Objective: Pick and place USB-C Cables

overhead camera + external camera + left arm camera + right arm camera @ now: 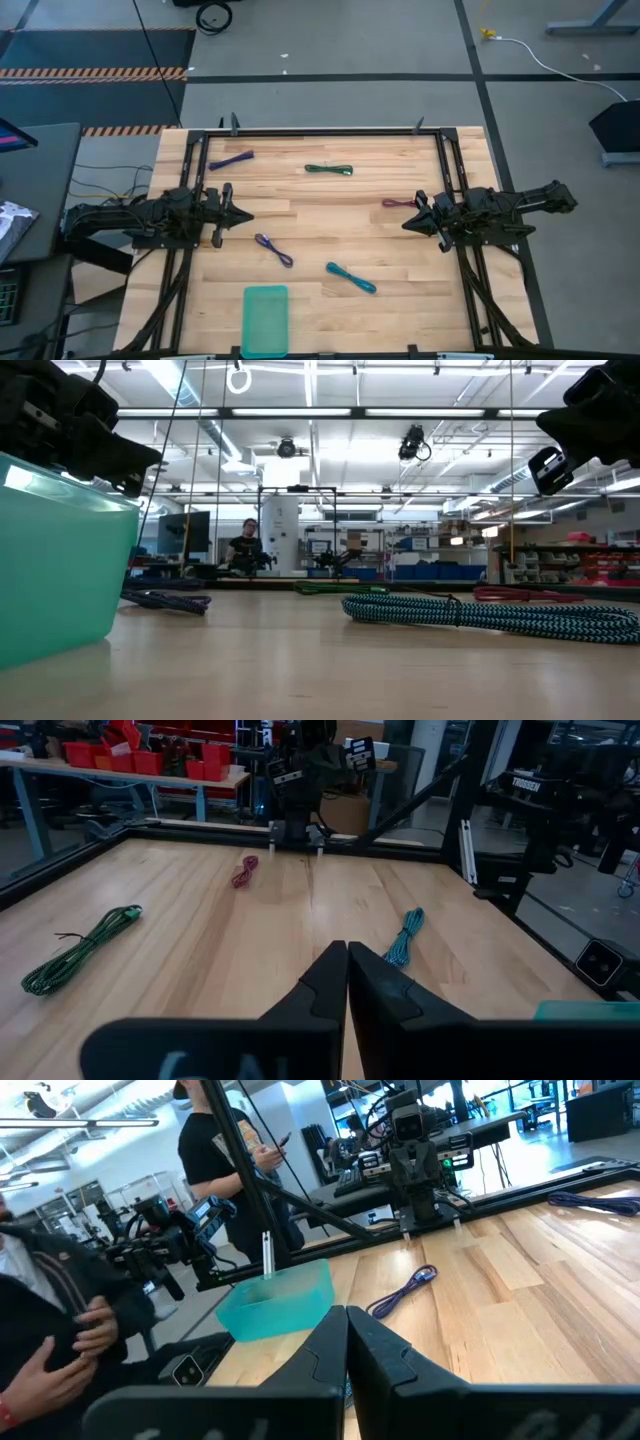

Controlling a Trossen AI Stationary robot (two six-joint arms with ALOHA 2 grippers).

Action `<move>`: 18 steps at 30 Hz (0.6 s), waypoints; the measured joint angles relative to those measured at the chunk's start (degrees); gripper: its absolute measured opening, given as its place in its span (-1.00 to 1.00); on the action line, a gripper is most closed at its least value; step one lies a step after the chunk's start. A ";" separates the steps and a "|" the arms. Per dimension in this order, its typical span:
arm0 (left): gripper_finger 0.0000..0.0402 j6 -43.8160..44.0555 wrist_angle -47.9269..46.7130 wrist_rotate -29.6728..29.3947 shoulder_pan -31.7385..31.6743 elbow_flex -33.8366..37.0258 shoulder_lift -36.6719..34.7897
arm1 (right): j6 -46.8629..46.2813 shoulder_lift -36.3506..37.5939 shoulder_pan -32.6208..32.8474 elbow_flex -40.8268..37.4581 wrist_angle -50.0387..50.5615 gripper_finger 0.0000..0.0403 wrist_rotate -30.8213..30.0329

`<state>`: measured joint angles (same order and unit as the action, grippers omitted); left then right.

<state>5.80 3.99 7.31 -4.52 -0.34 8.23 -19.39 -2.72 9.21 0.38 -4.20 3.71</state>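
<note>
Left gripper [244,215] hangs at the table's left edge, fingers pressed together, holding nothing. Beside it, the blue-purple cable [231,159] lies far-left and the violet cable [274,250] nearer, with the teal tray [265,318] at the near edge. The green cable [329,170] lies far-centre, the teal cable [350,278] near-centre. The maroon cable [397,203] rests just beside the right gripper [408,224], also pinched closed and empty.
</note>
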 joint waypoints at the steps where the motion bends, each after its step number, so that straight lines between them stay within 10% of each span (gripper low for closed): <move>1: -0.90 0.00 0.00 0.00 0.00 0.00 0.00 | 0.00 0.00 0.00 0.00 0.01 -0.94 0.01; 18: -0.90 -0.45 0.00 0.00 -0.02 0.00 0.00 | 0.01 0.01 0.01 0.00 0.00 -0.94 0.00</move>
<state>5.35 3.99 7.31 -4.53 -0.34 8.23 -19.39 -2.71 9.22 0.38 -4.21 3.70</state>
